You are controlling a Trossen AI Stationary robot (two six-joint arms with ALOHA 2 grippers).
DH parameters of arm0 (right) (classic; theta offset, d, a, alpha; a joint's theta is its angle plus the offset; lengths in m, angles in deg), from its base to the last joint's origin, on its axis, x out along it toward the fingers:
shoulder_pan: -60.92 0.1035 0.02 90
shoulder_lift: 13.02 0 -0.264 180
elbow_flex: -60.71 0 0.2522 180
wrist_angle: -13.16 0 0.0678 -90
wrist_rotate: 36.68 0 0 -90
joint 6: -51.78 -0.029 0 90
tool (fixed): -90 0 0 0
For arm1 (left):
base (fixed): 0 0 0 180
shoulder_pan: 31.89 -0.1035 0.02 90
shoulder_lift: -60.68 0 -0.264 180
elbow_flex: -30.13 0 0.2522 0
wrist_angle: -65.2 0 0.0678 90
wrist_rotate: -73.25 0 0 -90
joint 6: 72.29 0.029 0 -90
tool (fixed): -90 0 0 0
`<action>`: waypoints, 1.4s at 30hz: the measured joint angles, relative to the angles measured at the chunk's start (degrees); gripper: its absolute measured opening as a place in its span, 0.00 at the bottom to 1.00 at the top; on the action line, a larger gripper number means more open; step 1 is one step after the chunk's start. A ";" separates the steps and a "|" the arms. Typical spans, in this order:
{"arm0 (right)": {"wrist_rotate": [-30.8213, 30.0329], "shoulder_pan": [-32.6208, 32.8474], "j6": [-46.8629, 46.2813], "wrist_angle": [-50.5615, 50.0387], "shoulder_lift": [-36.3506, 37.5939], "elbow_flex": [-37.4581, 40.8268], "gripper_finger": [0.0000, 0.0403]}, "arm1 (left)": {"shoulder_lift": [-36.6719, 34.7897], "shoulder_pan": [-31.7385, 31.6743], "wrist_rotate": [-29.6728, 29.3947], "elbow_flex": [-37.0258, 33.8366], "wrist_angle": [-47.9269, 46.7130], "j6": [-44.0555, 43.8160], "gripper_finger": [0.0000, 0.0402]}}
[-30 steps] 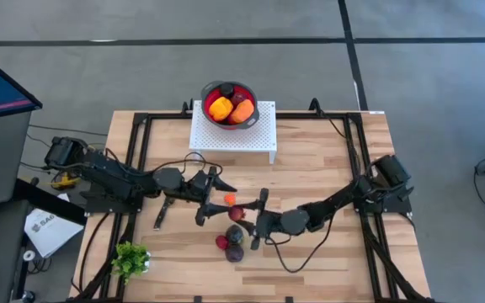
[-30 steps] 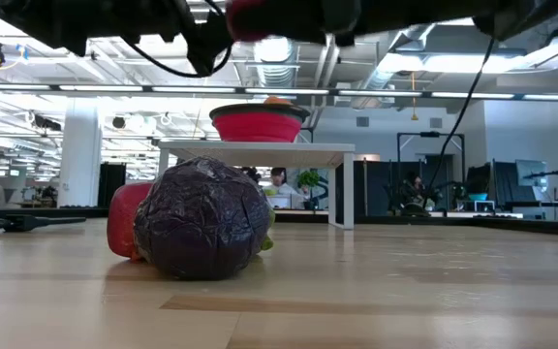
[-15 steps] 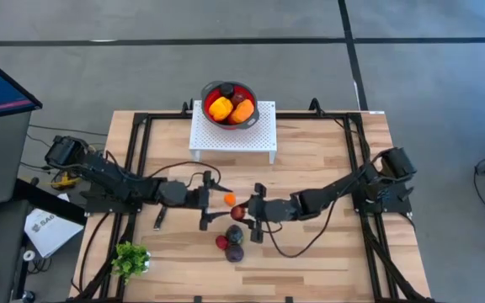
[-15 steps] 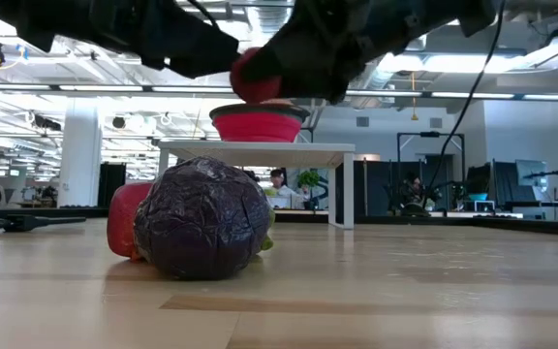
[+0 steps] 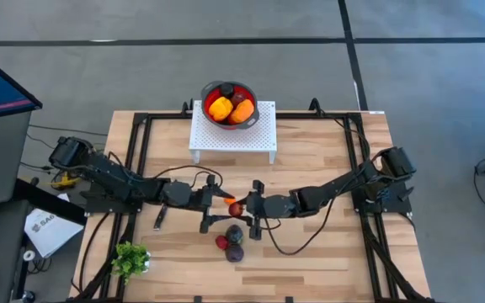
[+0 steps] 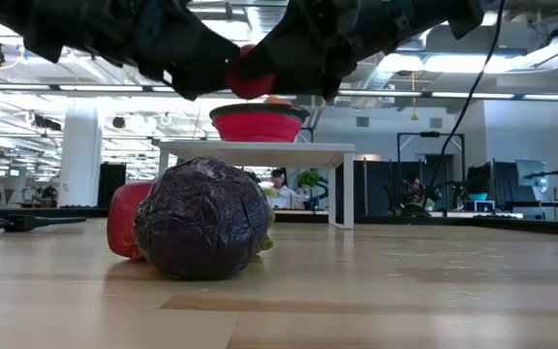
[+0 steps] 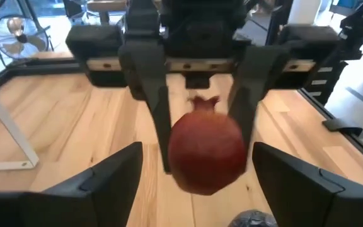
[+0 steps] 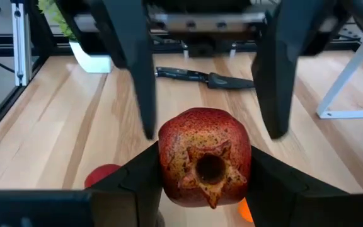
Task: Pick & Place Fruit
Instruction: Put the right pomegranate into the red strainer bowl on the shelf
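My right gripper [image 5: 249, 207] [image 8: 205, 157] is shut on a red pomegranate [image 5: 237, 208] [image 6: 250, 76] held above the middle of the table. My left gripper [image 5: 219, 210] [image 7: 195, 151] is open, facing it from the table's left. Its fingers stand on either side of the fruit without touching it. Below on the table lie a purple cabbage [image 5: 235, 252] [image 6: 201, 218], a red fruit [image 5: 221, 242] [image 6: 122, 221], a dark fruit [image 5: 234, 234] and a small orange fruit [image 5: 228, 199]. The red bowl [image 5: 231, 103] holds several fruits. My right gripper pinches the pomegranate by its two opposite sides [image 8: 169, 157] between its two fingers. The fingers come level from the table's right. The fruit is lifted clear of the table, and its crown [image 8: 210, 167] points back toward my right wrist.
The bowl stands on a white perforated stand [image 5: 263, 135] at the table's far edge. A black knife [image 5: 160, 217] [image 8: 194, 75] lies on the table left of the grippers. A green sprig in a white pot [image 5: 130, 257] stands at the near left corner.
My right gripper has lowered the pomegranate a little. My left gripper has moved down, and its open fingers now flank the fruit. The fruits on the table have stayed put.
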 joint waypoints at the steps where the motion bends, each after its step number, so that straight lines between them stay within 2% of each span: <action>1: -0.01 0.00 0.04 -0.06 0.00 0.00 0.45 | 0.82 -0.19 0.13 0.00 0.60 -0.28 0.71; 7: 0.00 0.07 0.17 -0.72 -0.07 0.11 0.45 | 4.67 -0.04 0.81 -0.02 6.96 -0.22 0.60; 18: -0.17 0.04 -0.44 -1.11 -0.07 0.11 0.48 | 4.93 -0.06 0.78 -0.07 7.36 -0.14 0.38; 23: 0.05 0.04 -1.36 -0.61 -0.81 0.08 0.51 | 5.01 -0.09 1.81 -0.07 7.30 0.68 0.36; 30: -0.09 -0.39 -2.26 -8.16 -0.83 -0.09 0.66 | 5.01 -0.11 0.48 -0.07 7.33 0.74 0.35; 33: -2.80 -0.37 -5.73 -11.54 -0.81 -0.09 0.68 | 3.48 -0.11 -0.43 -0.07 6.38 -0.31 0.35; 37: -9.91 0.01 -10.09 -15.85 -0.81 0.06 0.68 | -1.55 0.15 -4.57 -0.07 6.34 -0.51 0.35; 40: -14.67 0.58 -11.34 -15.01 -0.81 0.80 0.68 | -7.24 0.19 -12.38 -0.04 6.42 -0.22 0.35; 42: -15.71 0.92 -11.34 -13.10 -0.81 1.14 0.68 | -11.10 -0.66 -17.00 -0.04 6.49 1.92 0.35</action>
